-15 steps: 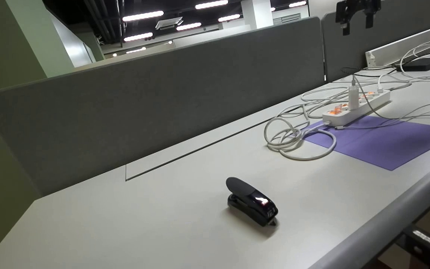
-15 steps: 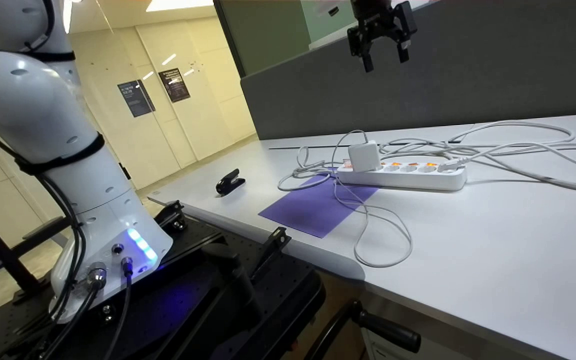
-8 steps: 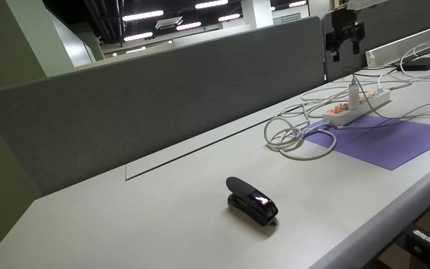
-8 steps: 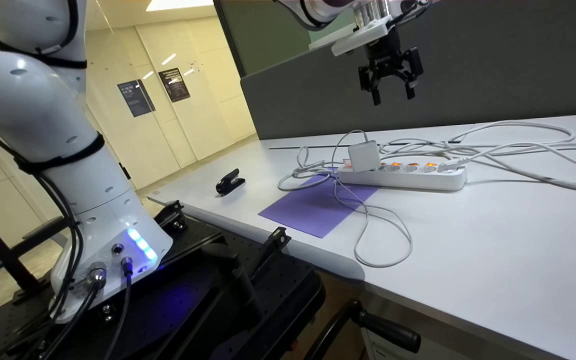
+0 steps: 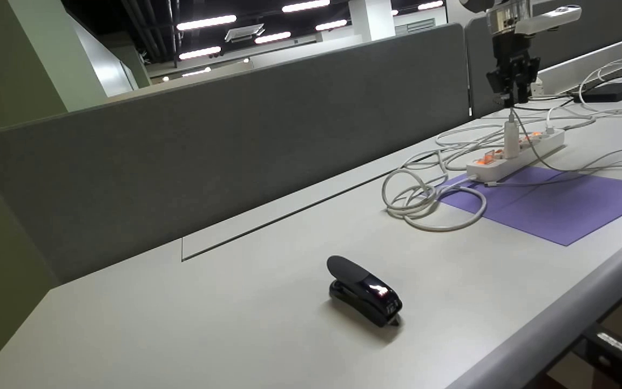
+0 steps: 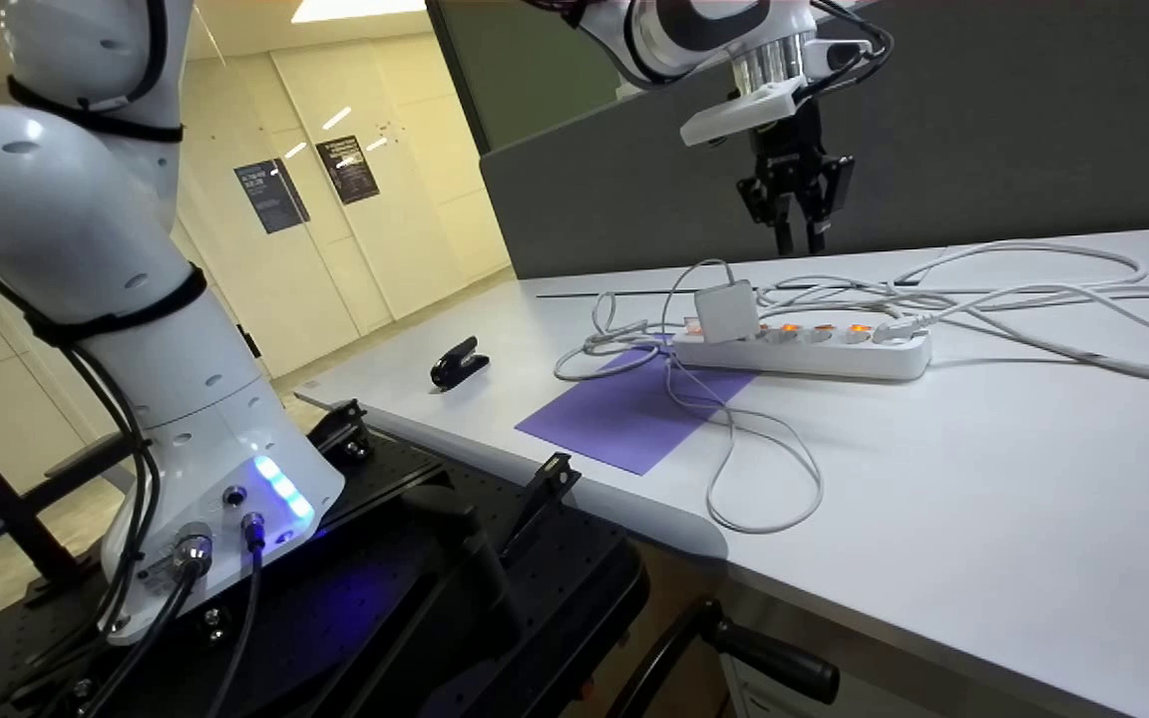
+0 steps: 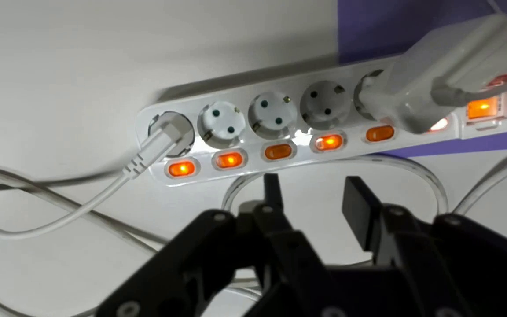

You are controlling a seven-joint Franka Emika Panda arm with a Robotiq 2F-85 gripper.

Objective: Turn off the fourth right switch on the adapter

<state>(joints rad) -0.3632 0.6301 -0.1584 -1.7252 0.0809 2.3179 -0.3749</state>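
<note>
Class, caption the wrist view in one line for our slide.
Open gripper poised near the white adapter: some orange switches glow brightly, others look dim.

Black gripper (image 6: 800,245) hanging over a white adapter (image 6: 804,357), fingers (image 6: 817,237) pointing down with a narrow gap between them

The adapter sits on a pale desk (image 6: 993,479) in front of a dark grey partition (image 6: 993,120), a few orange switches (image 6: 860,328) along its top, chunky white charger (image 6: 728,311) near one end and a white plug (image 6: 900,330) at the other. Thin white cable (image 6: 764,531) crosses a purple sheet (image 6: 604,424) that runs up to the adapter, then loops over the desk. Black stapler-looking thing (image 6: 453,371) sits off to the side, well apart. Robot's white base (image 6: 225,439) has a blue light (image 6: 283,487) glowing.
</note>
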